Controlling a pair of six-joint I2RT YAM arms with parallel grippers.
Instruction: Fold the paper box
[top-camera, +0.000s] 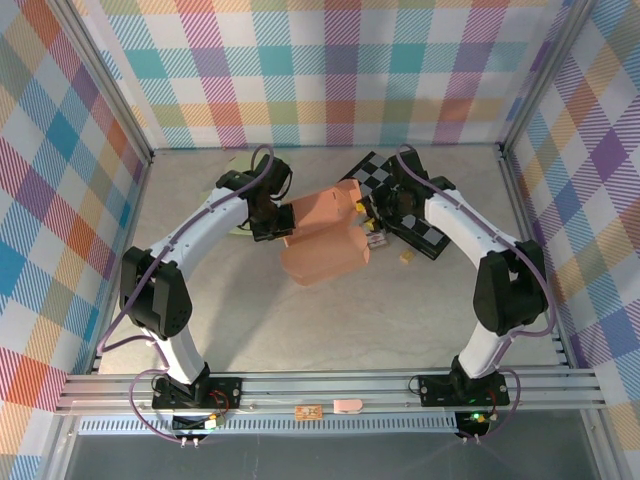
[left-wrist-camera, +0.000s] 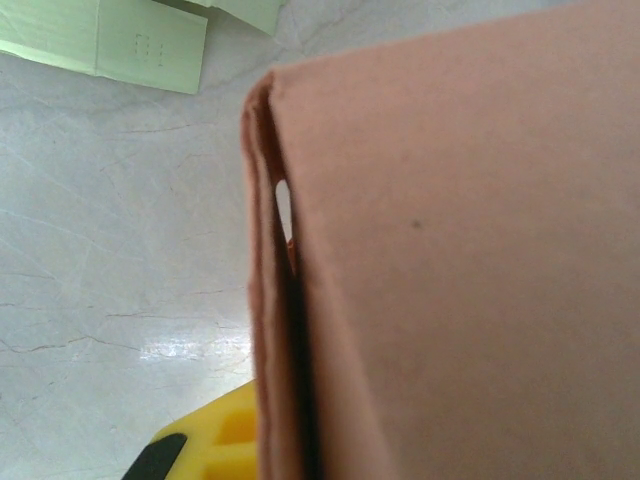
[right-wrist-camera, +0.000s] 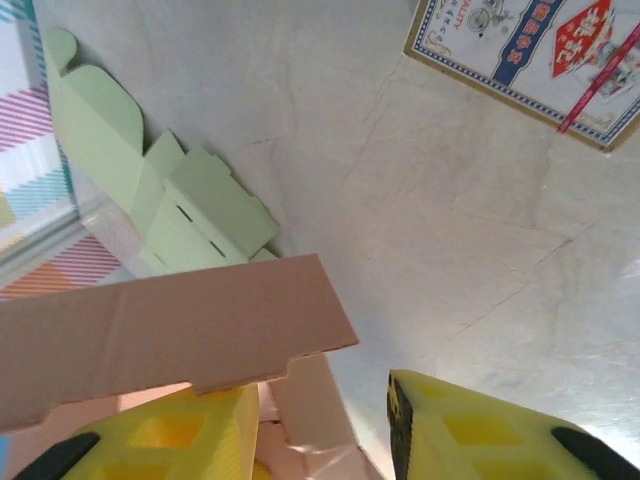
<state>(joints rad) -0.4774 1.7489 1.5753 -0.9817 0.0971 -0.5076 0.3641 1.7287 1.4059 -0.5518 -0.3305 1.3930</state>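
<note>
We see the paper box (top-camera: 322, 240) held up over the middle of the counter (top-camera: 300, 345), toward its far edge, between the two arms. The left gripper (top-camera: 280, 222) has its jaws clamped on the box's left edge. The right gripper (right-wrist-camera: 305, 400) has its jaws apart, with a lower piece of the box between them and a long flap (right-wrist-camera: 170, 335) crossing in front of one finger.

Our worry is that the box seems to hang from a single pinch on thin card. If the right jaws close on the wrong panel, or shove the flap sideways, the card could crease off its score line or twist out of the left grip. The green carton blank (right-wrist-camera: 170, 200), flat on the far left part of the counter, could snag a lowered corner.

The overhead view gives us both arms and the box's part-folded shape. The left wrist view adds the doubled edge, two layers with a slit between them. The right wrist view adds the notched flap and a printed card (right-wrist-camera: 520, 50).
</note>
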